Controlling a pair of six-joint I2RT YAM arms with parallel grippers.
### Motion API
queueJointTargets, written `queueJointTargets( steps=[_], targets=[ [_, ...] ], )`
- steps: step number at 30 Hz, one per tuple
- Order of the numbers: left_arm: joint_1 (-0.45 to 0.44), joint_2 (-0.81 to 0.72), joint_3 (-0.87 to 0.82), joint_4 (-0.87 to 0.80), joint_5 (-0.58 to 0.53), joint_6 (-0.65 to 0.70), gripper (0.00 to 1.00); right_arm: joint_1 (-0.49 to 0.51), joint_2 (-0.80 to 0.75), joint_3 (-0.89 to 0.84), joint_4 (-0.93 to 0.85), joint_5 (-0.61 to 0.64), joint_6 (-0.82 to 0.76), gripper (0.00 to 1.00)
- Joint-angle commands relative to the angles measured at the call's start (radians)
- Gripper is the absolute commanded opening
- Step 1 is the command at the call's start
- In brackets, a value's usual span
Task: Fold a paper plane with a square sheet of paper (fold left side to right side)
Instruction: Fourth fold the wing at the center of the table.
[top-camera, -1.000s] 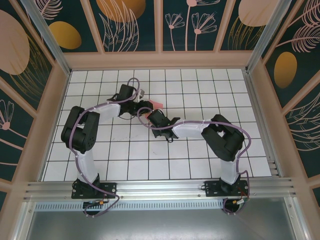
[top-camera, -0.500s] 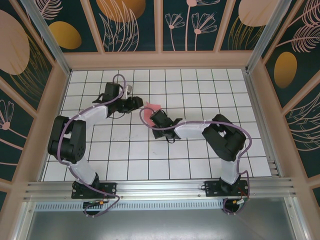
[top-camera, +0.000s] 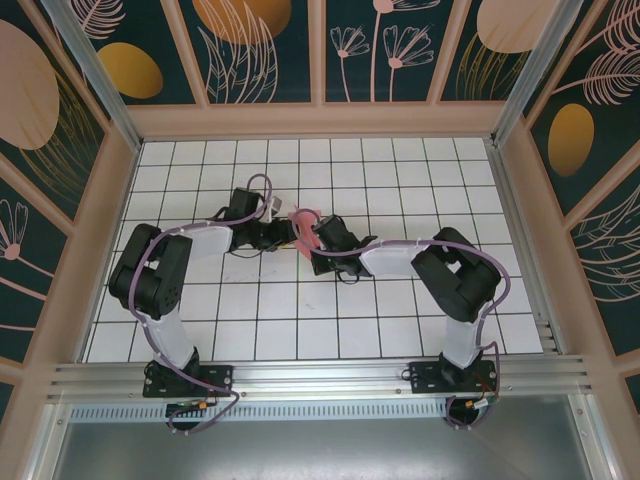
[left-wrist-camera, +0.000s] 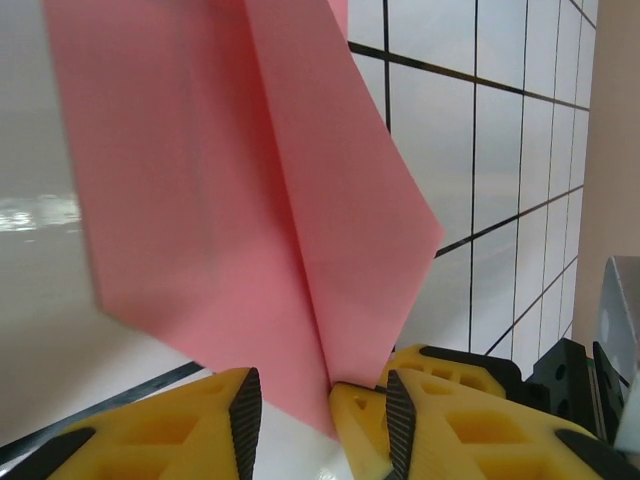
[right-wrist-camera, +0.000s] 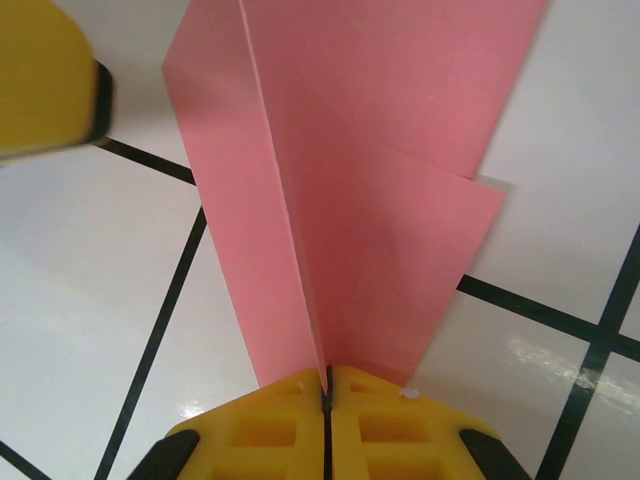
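White grid table (top-camera: 300, 310): right gripper (right-wrist-camera: 325, 388) pinches the paper plane (right-wrist-camera: 340, 200) ridge, left gripper (left-wrist-camera: 320, 402) open beside it.

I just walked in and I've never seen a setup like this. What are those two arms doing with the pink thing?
Two robot arms are working on a pink paper plane in the middle of the white gridded table. The right gripper is shut on the paper's raised centre ridge. The left gripper is open, with nothing between its fingers. The paper already shows a centre crease and folded flaps.
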Motion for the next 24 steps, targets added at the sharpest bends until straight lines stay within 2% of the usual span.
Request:
queueJointTargets(
  steps=[1, 11, 18, 24],
  targets=[
    [-0.013, 0.040, 0.032, 0.042, 0.016, -0.014, 0.42, -0.009, -0.019, -0.025, 0.011, -0.044, 0.017, 0.10],
    [-0.020, 0.125, 0.121, 0.037, 0.014, -0.015, 0.44, -0.025, -0.008, -0.027, 0.018, -0.073, 0.020, 0.10],
    [-0.020, 0.160, 0.132, 0.031, 0.010, -0.011, 0.40, -0.036, 0.002, -0.022, 0.018, -0.095, 0.018, 0.10],
    [-0.021, 0.181, 0.140, 0.027, 0.004, -0.010, 0.44, -0.049, 0.011, -0.016, 0.026, -0.125, 0.015, 0.11]
  ],
)
